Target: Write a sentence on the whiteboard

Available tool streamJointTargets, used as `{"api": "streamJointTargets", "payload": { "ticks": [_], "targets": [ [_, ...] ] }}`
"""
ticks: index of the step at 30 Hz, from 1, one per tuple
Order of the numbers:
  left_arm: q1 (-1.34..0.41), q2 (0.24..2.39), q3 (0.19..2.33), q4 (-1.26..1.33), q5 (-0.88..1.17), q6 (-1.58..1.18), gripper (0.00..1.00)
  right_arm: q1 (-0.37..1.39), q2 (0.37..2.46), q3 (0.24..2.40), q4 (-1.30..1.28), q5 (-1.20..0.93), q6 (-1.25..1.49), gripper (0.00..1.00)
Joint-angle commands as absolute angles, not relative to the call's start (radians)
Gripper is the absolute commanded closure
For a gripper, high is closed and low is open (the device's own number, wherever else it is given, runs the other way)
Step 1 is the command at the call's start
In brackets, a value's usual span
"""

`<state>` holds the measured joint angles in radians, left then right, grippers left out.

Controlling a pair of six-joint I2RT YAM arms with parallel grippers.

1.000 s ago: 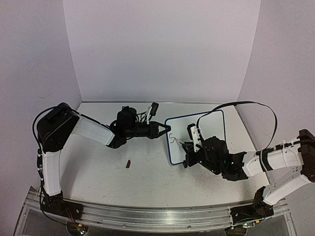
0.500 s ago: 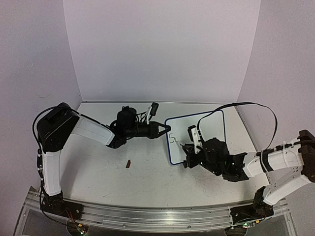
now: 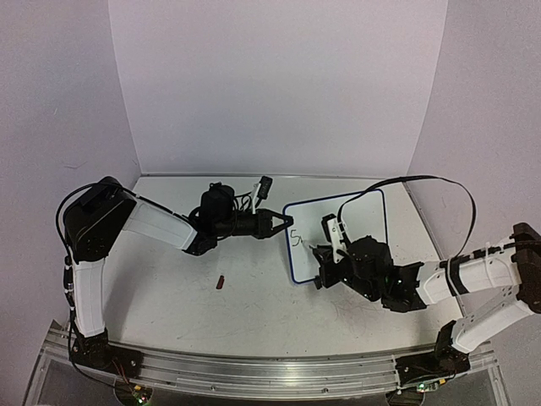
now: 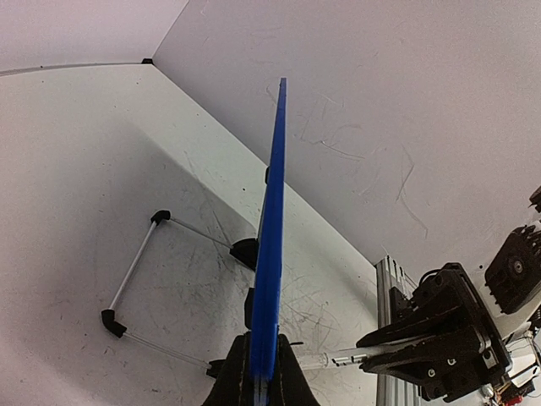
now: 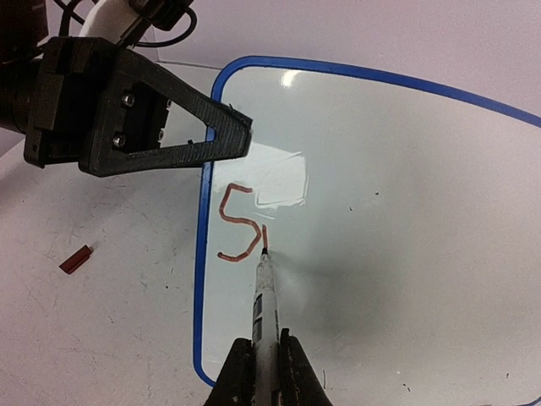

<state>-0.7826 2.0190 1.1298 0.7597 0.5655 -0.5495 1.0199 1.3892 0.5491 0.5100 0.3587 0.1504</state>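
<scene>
The whiteboard [image 3: 372, 216], white with a blue frame, stands tilted on the table. My left gripper [image 3: 286, 225] is shut on its left edge, and the left wrist view shows that blue edge [image 4: 272, 237] clamped between the jaws of the left gripper [image 4: 262, 372]. My right gripper [image 5: 264, 342] is shut on a white marker [image 5: 264, 304]. The marker's tip touches the board [image 5: 406, 194] near its left side. Of the sentence [image 5: 241, 224], a red-brown "S" and a short upright stroke show.
A small red cap [image 3: 221, 282] lies on the table left of the board. The board's wire stand [image 4: 135, 271] and black feet rest behind it. The aluminium rail [image 3: 254, 372] runs along the near edge. Walls close in on three sides.
A short stroke has appeared to the right of the "S" as the marker tip moved slightly. The left gripper has held still on the board.
</scene>
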Motion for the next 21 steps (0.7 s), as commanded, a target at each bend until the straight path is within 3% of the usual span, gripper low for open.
{"api": "streamJointTargets", "payload": {
  "ticks": [1, 21],
  "targets": [
    [-0.781, 1.977, 1.114, 0.753, 0.575, -0.555, 1.0, 1.016, 1.409, 0.598, 0.547, 0.397, 0.131, 1.0],
    [-0.782, 1.977, 1.111, 0.753, 0.575, -0.555, 1.0, 1.011, 1.404, 0.602, 0.548, 0.455, 0.142, 1.0]
  ]
}}
